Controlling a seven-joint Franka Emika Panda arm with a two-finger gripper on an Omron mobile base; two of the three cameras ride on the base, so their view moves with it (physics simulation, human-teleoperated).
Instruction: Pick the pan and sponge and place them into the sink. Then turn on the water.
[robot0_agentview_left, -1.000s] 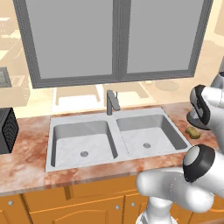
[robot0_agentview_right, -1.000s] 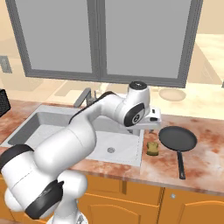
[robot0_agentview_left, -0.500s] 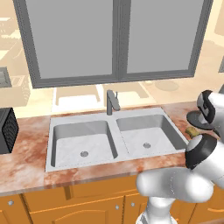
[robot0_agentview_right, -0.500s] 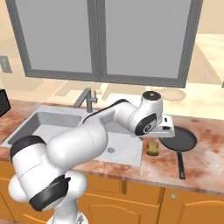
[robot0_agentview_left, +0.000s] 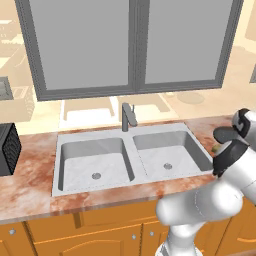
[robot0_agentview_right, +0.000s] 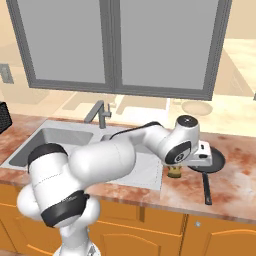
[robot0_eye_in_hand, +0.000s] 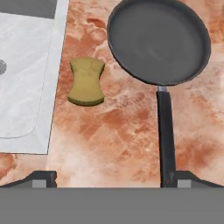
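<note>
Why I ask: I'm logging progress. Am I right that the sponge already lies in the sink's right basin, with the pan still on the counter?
Not quite. The sponge lies on the marble counter, between the sink rim and the pan, not in the basin; the hand view shows this. The pan is indeed on the counter.

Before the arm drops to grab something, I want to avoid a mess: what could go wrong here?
The gripper hangs open over bare counter, with one finger by the pan handle, so a straight descent may grasp nothing or only nudge the handle. The sponge lies close to the sink edge and the pan; reaching for either could knock the other.
</note>
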